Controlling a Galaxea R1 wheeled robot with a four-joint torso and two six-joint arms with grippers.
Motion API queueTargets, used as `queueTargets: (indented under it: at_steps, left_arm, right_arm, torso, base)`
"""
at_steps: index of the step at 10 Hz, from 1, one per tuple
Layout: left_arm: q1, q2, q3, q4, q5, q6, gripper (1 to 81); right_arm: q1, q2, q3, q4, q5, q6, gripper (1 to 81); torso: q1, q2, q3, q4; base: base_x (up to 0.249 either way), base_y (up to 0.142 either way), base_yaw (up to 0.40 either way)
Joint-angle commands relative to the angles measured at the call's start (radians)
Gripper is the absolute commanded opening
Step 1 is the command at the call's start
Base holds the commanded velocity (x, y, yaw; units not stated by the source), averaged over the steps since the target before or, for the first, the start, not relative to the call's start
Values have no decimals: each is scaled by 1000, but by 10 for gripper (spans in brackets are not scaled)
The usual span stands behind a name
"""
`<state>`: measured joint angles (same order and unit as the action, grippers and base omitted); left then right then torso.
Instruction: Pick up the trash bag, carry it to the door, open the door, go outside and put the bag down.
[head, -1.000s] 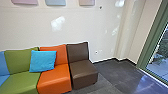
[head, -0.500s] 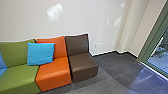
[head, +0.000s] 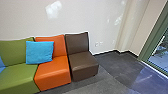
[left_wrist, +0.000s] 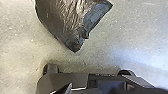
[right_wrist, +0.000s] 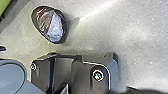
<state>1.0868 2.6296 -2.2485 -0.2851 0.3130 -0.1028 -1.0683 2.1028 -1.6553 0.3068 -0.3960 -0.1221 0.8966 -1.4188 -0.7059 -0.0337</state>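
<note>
A: Step in hand?
B: Picking up, by my reading. Dark trash bag (left_wrist: 62, 22) in both wrist views, near the robot's base plate (left_wrist: 63, 80). It tapers to a low corner in the left wrist view, as a slack bag might. Judgement only.
A: Grippers?
B: Cannot tell whether the left gripper or the right gripper is apart or together. Bag appears to lie on the floor (right_wrist: 135, 57).
A: Surroundings?
B: Head view: green seat (head: 18, 76), orange seat (head: 53, 72), brown seat (head: 83, 66), side by side along a pale wall (head: 82, 17). Blue cushion (head: 39, 53) upright across green and orange. To the right, past bare floor, a green frame (head: 153, 41) with glass (head: 162, 55); paving beyond.
A: Is that the door?
B: Possibly. No handle made out, so door or fixed pane remains open. Robot is indoors; going out and setting the bag down are both undone.
A: What does the next move call for?
B: Likely a slow reach down to grasp the bag and pick it up. Bag needs a steady carry, away from the base; soft plastic could swing, snag or drag. A sure grip wants checking first.
</note>
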Motion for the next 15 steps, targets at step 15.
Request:
queueTargets:
  at_steps: [15]
  left_arm:
    - [-140, 29, -48, -32, 132, 0, 811]
  right_arm:
    - [487, -31, 19, 167, -307, 10, 811]
  torso:
    - [359, -574, -163, 0]
  base:
    - [0, 0, 0]
